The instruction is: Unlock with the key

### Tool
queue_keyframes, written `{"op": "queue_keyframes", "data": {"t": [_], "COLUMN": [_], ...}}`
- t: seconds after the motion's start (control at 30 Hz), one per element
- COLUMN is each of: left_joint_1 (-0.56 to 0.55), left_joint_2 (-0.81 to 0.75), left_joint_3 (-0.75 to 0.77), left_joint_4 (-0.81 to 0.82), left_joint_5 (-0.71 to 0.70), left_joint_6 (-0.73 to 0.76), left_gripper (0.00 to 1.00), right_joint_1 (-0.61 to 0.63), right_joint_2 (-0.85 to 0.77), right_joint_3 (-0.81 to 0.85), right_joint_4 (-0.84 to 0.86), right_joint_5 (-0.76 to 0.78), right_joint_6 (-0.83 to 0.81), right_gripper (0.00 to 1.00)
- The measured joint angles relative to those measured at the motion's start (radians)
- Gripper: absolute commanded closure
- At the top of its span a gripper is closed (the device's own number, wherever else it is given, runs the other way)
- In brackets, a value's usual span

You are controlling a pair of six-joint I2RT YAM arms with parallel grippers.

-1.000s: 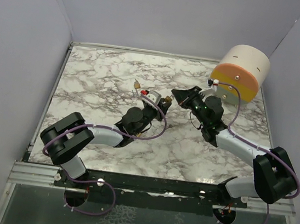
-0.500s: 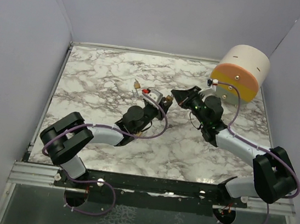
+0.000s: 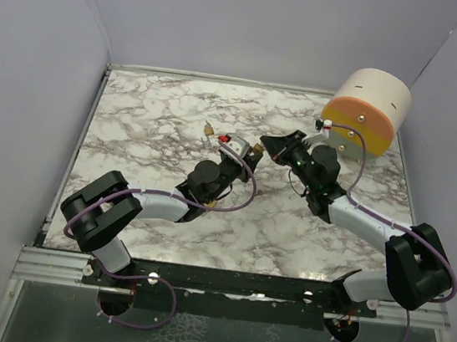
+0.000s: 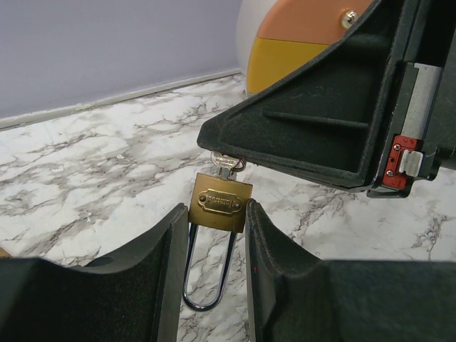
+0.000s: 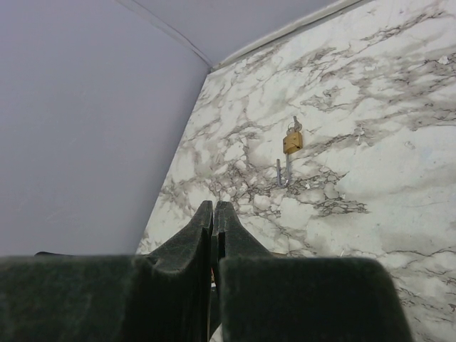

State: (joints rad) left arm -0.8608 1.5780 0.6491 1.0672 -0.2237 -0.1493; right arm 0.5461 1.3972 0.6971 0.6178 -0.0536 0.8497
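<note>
I saw left gripper (image 4: pixel 216 214) clamped on small brass padlock (image 4: pixel 222 204), mid white marble surface (image 4: pixel 107 157); right gripper (image 5: pixel 214 206) pinched shut on silver key (image 4: pixel 225 164), seated in keyway. Its shackle (image 4: pixel 206 285) looked closed: I judged insertion done, turn not yet.

Left gripper (image 3: pixel 250 151) and padlock (image 4: pixel 222 203) seem nudged slightly forward.

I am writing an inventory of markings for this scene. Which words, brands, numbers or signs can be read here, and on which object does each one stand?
Brass padlock in the left gripper: raised plate with a short word, too blurred to read.
Key in its keyhole: no marking legible.
Second padlock on the table: too small to read.
No other text is visible.
</note>
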Motion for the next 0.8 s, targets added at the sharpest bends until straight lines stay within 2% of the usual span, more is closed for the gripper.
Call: {"op": "queue_keyframes", "data": {"t": [0.8], "left_joint_1": [0.001], "left_joint_2": [-0.005], "left_joint_3": [0.053], "left_joint_4": [-0.122], "left_joint_5": [-0.028], "left_joint_6": [0.032], "left_gripper": [1.00], "right_joint_1": [-0.011], "right_joint_2": [0.031], "right_joint_3": [0.020], "right_joint_4": [-0.009], "right_joint_5": [-0.045], "right_joint_6": [-0.040], "right_gripper": [0.99]}}
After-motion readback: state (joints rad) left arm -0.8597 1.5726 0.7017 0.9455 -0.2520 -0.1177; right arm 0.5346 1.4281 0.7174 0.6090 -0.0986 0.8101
